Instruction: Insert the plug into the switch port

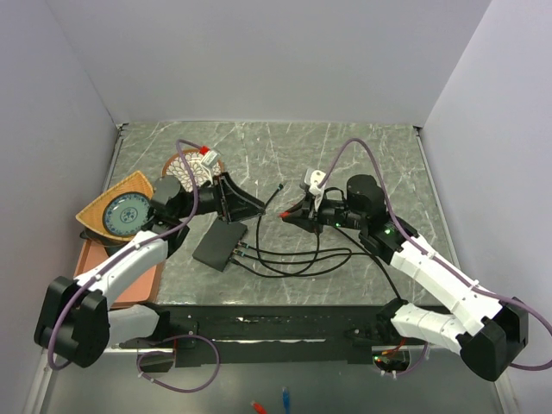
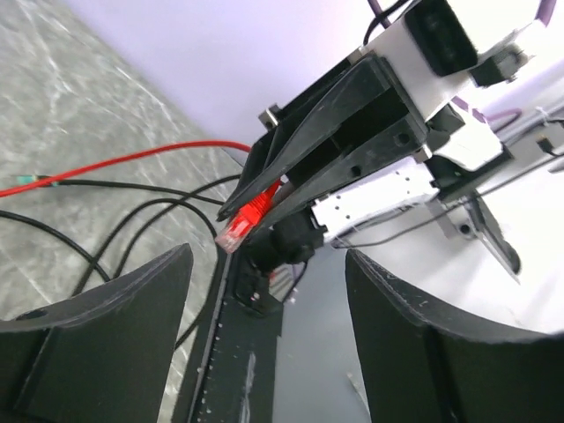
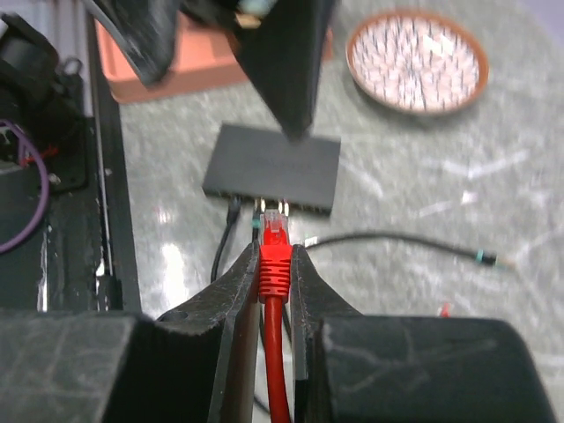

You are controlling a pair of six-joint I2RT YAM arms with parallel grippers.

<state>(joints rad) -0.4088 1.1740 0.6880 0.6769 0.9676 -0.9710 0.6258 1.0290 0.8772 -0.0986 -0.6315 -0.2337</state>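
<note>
Red plug (image 3: 274, 264) sits clamped in the right gripper (image 3: 274, 251), that arm reaching left, nose toward the black switch (image 3: 273, 167) lying flat on the marble table (image 1: 345, 147). The left gripper (image 1: 235, 203) hovers by the switch's far edge, jaws apart.

The top camera sits high above and behind my bases. It looks down and forward over the whole counter (image 1: 362, 164), from far enough to take in both arms, my left hand (image 1: 246, 204) and my right hand (image 1: 291, 214). My left wrist camera rides just behind its own fingers, low and close, facing right across the counter at my right hand. My right wrist camera looks down past its own fingers toward the left, very near the red plug (image 3: 275, 264), with the switch (image 3: 273, 166) and round dish (image 3: 416, 62) beyond. Both wrist views share the red plug; the top and right wrist views share the switch and round dish.
</note>
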